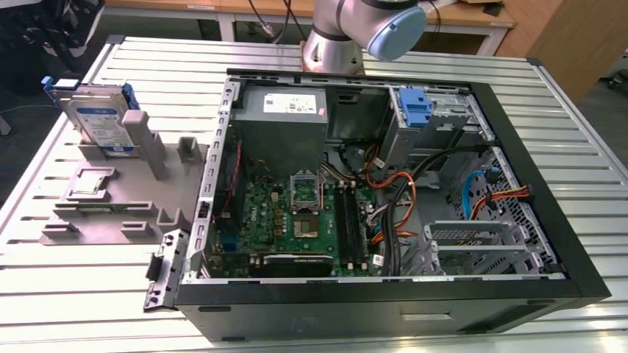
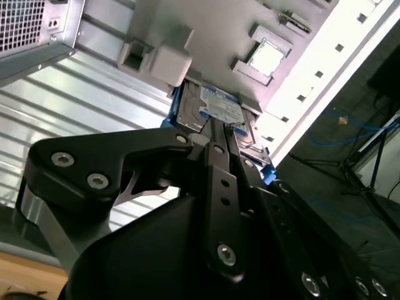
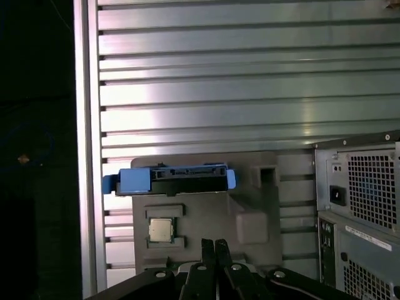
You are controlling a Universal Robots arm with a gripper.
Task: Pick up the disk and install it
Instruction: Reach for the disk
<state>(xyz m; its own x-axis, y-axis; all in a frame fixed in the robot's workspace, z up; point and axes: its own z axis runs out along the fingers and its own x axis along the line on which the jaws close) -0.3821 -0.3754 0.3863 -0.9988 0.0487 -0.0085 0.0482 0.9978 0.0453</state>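
The disk (image 1: 98, 118) stands on edge in a slot of the grey holder (image 1: 118, 198) at the exterior view's left, silver with a white-and-blue label and a blue carrier. In both wrist views it lies beyond my fingertips: its blue top edge (image 3: 172, 178) shows in the first wrist view and its labelled face (image 2: 215, 106) in the second. My gripper (image 3: 215, 245) is shut, its two fingers pressed together with nothing between them, and hangs some way off the disk without touching it. Those same shut fingers of the gripper (image 2: 215, 128) point at the disk.
The open computer case (image 1: 393, 191) takes up the middle of the slatted table, with a blue bracket (image 1: 417, 110) on its drive bay and the grey power supply (image 1: 284, 107) at the back. A processor chip (image 3: 161, 230) sits in the holder. The arm's base (image 1: 339, 37) stands behind the case.
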